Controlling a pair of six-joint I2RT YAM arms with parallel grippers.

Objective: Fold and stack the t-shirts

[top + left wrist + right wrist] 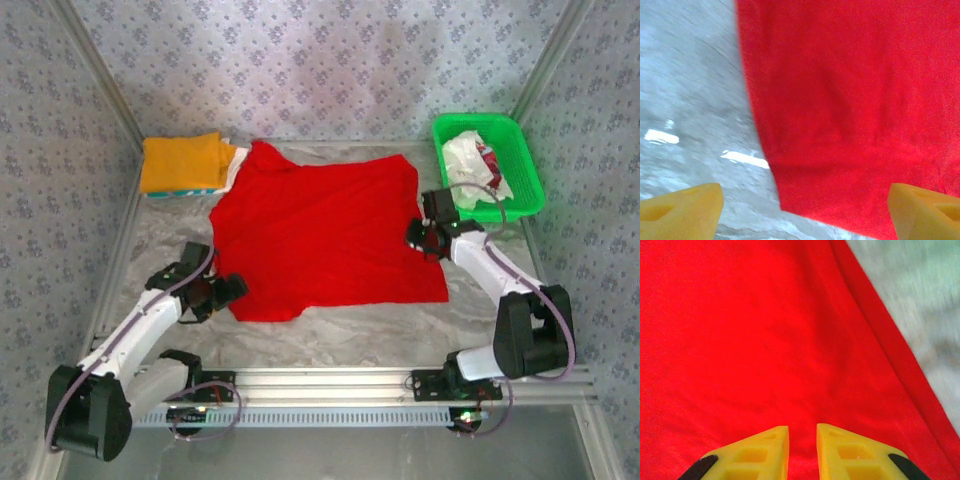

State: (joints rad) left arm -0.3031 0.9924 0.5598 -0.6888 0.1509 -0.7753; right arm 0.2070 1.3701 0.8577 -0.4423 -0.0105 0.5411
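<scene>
Green basket (522,150): one white tee with red marks (468,160) inside. Left gripper (805,200) wide apart at red tee (320,240) corner; right gripper (802,432) slightly apart above it.

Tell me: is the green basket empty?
No, a crumpled white t-shirt with red marks lies inside the green basket.

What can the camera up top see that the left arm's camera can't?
The top camera takes in the green basket with a white shirt inside, and the folded orange shirt. The left wrist camera gets right up close to the left claw, its yellow tips wide apart. Both show the red shirt lying on the grey table.
</scene>
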